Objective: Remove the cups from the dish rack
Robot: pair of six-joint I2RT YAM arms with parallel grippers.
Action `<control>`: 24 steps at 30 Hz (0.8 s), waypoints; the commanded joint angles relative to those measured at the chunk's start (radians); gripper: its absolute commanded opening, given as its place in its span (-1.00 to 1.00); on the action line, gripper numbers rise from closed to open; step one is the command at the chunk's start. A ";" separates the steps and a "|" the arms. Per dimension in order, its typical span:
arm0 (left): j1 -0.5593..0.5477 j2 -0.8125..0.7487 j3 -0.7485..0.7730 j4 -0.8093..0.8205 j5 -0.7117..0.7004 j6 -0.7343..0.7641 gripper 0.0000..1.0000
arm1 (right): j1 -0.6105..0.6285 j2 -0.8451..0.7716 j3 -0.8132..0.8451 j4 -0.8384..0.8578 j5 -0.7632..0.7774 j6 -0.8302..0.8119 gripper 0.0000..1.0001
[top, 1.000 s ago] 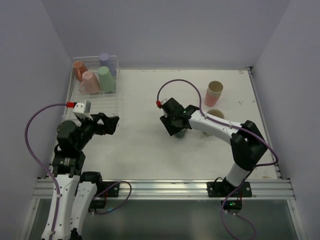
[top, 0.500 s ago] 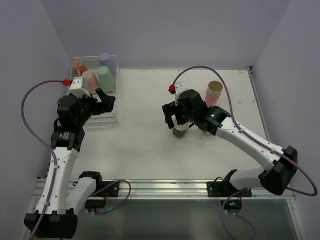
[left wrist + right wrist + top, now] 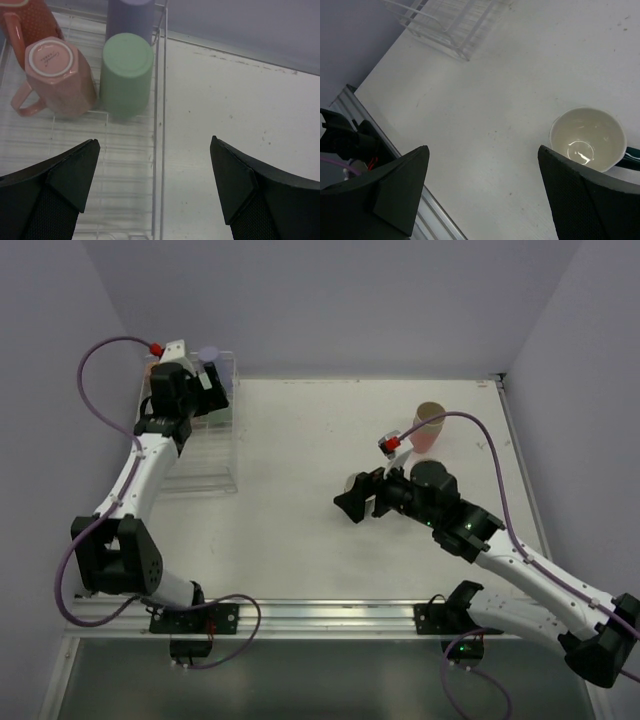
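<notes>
right end effector (image 3: 484, 150) hangs spread and empty near the green-handled mug (image 3: 587, 137) standing on the table (image 3: 470, 100); farther back, left end effector (image 3: 154, 145), also spread wide, hovers over the dish rack (image 3: 159, 115), where the green tumbler (image 3: 126, 72) sits just beside a pink mug (image 3: 57, 75) (a descending finger could knock both).

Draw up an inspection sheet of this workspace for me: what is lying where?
Surface: white table, a few dark specks.
Job's things: dish rack holds green tumbler, purple tumbler, pink mug, orange mug; green-handled mug and pink cup stand upright on the table.
Clutter: nothing seen.
Grippers: left pincer open above the rack's edge; right pincer open, empty.
Cables: purple cable looping off each arm.
Surroundings: plain grey walls; metal rail.
</notes>
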 commanded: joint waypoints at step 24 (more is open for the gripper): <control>-0.011 0.543 0.436 0.137 -0.117 0.281 0.86 | 0.014 0.058 -0.061 0.210 -0.192 0.068 0.79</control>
